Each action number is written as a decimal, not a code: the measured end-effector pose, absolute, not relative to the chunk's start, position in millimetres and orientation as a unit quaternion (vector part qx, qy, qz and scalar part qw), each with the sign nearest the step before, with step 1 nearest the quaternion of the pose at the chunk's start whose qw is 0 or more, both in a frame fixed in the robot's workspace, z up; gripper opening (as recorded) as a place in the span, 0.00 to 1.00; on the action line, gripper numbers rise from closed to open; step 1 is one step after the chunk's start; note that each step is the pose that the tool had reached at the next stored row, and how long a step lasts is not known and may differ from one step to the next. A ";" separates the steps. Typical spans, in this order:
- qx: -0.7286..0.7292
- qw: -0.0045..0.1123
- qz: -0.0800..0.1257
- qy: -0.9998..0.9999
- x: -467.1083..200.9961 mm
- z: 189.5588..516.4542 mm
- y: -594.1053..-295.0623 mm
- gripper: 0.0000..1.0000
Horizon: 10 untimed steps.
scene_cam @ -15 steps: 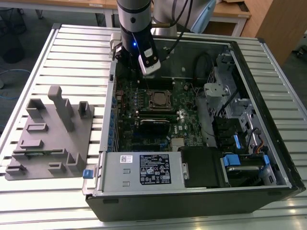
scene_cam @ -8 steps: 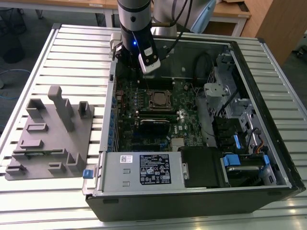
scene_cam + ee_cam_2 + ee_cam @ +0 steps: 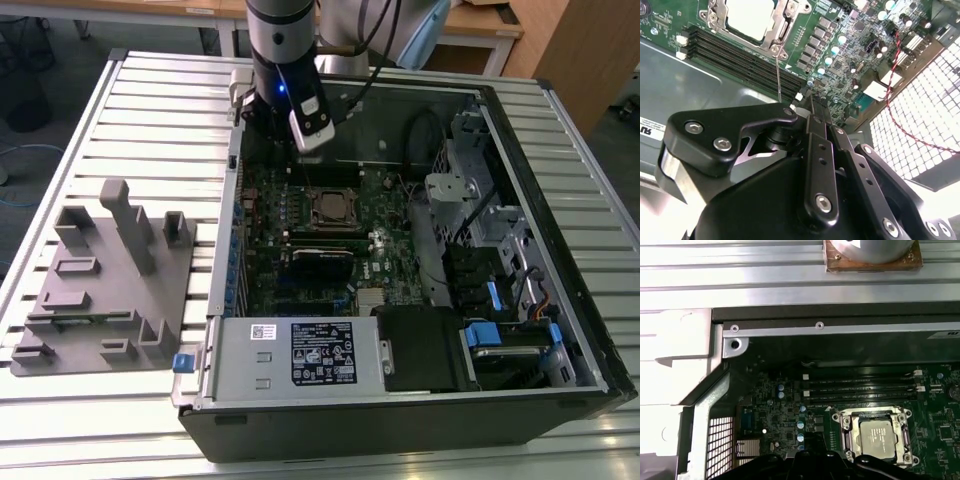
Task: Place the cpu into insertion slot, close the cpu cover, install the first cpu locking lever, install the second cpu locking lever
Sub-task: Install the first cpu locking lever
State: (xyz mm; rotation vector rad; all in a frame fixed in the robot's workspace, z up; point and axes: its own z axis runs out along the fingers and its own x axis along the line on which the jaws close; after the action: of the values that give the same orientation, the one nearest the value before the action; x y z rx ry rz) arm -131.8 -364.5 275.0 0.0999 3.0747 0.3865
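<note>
In the exterior view, the open computer case lies on a slatted table. The gripper hangs over the case's far edge, near the corner on the exterior view's left. The cpu sits in the insertion slot around the middle of the green board, apart from the gripper. A grey fixture block rests on the table beside the case.

In the second wrist view, the gripper is dark and close to the lens; I cannot tell whether it is apart or together, and it seems to hold nothing. Beyond it, the cpu lies flat inside the cpu cover, which looks lowered around it. A thin locking lever rises from the socket's corner towards the gripper, seemingly unlatched. Memory slots run just beside the socket.

In the first wrist view, the cpu shows through the cover's window.

The lever is slender and springy: a push off its line could let it slip aside and strike the capacitors. Latching over a cover not fully down could strain the socket contacts.
</note>
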 end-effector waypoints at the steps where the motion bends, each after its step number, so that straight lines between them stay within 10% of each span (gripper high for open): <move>1: 0.032 0.021 0.125 0.991 -131.4 274.9 -364.0 0.10; 10: 0.032 0.021 0.125 0.991 -130.4 272.4 -361.4 0.10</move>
State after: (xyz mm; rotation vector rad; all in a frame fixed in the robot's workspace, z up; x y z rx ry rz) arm -130.4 -361.4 272.4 0.1001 3.0746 0.3864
